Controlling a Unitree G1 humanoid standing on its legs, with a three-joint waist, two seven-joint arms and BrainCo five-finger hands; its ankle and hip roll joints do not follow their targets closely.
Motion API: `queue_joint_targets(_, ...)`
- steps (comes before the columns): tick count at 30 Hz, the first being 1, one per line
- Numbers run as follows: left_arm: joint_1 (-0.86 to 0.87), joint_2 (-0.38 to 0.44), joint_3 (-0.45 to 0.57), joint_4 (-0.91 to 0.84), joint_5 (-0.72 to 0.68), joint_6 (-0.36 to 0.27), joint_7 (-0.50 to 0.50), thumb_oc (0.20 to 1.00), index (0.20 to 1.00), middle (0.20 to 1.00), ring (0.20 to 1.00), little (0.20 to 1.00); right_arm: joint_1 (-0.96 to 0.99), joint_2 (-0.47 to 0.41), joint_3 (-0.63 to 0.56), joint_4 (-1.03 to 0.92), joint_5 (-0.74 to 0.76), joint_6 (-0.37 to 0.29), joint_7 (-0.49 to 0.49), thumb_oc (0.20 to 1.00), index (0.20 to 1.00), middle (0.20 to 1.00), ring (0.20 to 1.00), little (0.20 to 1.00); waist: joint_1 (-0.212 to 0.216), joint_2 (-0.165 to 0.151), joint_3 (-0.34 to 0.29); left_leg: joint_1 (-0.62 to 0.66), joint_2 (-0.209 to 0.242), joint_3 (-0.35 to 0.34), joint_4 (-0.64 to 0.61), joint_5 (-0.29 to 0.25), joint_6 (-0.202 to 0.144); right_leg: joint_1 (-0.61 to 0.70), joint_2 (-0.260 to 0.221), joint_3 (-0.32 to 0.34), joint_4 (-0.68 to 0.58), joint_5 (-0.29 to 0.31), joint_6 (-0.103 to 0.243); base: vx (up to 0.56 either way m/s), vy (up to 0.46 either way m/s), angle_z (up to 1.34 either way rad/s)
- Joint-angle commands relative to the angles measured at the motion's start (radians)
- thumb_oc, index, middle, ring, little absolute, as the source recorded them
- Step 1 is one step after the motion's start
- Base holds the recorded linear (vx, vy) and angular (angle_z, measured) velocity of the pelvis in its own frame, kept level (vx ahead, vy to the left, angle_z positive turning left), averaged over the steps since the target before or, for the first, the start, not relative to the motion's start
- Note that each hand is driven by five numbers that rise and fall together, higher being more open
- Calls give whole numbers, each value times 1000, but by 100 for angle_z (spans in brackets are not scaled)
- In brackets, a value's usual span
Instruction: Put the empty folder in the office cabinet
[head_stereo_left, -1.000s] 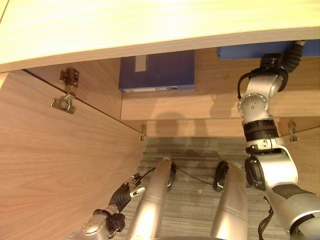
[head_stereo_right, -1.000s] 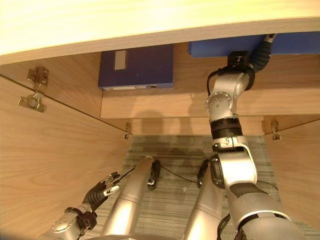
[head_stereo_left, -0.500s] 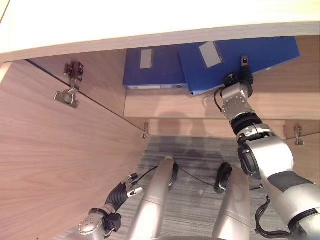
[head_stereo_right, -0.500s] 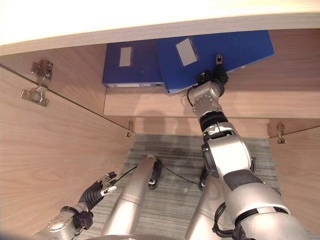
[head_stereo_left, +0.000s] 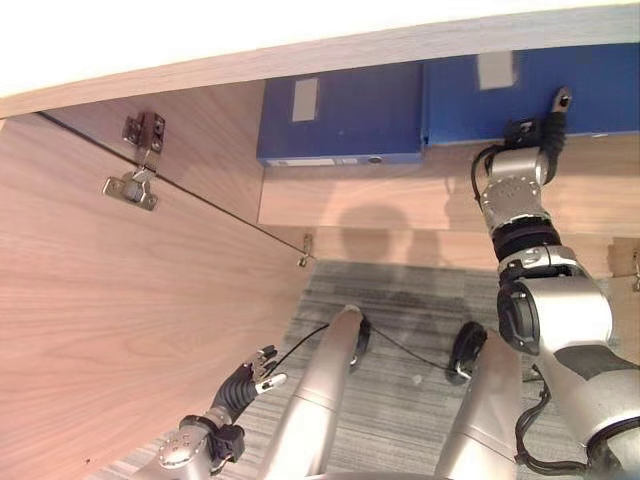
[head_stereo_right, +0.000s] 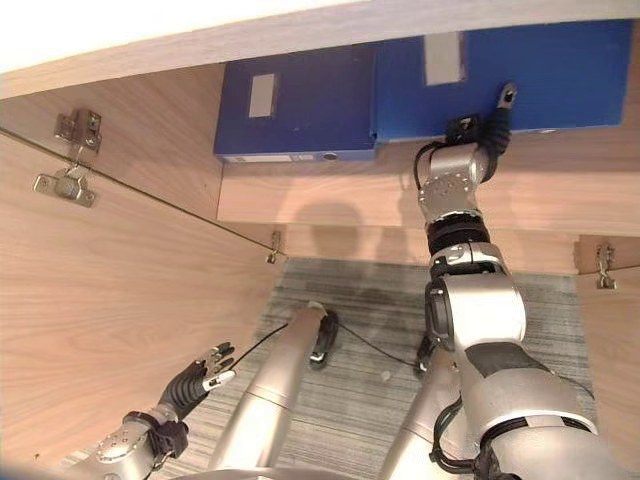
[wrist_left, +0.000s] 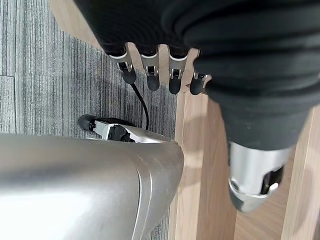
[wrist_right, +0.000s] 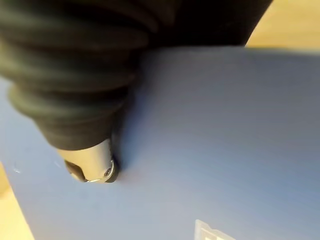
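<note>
The cabinet stands open. On its shelf, the folder lies flat at two o'clock, just beside another blue folder, so placement looks nearly done. The right hand rests against it; I cannot tell its grip. The left hand hangs at seven o'clock with relaxed fingers.

Your left hand has silver fingers with dark tips, and a dark ribbed cover wraps its back and wrist. Your right hand wears the same dark cover; behind its wrist the right arm is silver-grey, banded in black between rounded shells.
</note>
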Motion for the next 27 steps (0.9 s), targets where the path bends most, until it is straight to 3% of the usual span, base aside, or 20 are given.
queue_joint_targets(1,-18,16,-33,-19,-7,-21,-19,1000,1000,1000,1000,1000,17,-14,-10,-192,9,-128,58,200,200,200,200,200,1,-20,-10,-25,23,7,-51,-13,24,33,8,-35,27,-125,-12,0,0,0)
queue_joint_targets(12,-15,37,-38,-14,-6,-13,-17,1000,1000,1000,1000,1000,-22,-101,6,-90,-12,-87,25,200,200,200,200,200,-13,-34,-22,-45,28,14,-36,-22,25,13,8,-33,36,-127,-11,8,4,-1)
queue_joint_targets(13,-15,39,-38,-16,-9,-11,-15,1000,1000,1000,1000,1000,-24,-104,11,-89,-8,-85,27,476,476,476,476,476,-14,-36,-24,-47,29,14,-36,-23,25,12,9,-32,35,-126,-12,0,0,0)
queue_joint_targets(14,-14,42,-36,-18,-13,-11,-16,1000,1000,1000,1000,1000,-31,-115,23,-76,-4,-77,32,1000,1000,1000,1000,1000,-14,-38,-25,-48,29,14,-36,-22,25,11,9,-32,34,-124,-12,0,0,0)
queue_joint_targets(27,11,87,-6,-41,-30,0,-40,1000,1000,1000,1000,1000,-123,-136,229,139,-10,121,152,1000,1000,1000,1000,1000,-17,-60,-22,-71,42,22,-27,-14,21,-14,17,-29,39,-111,-20,0,-1,0)
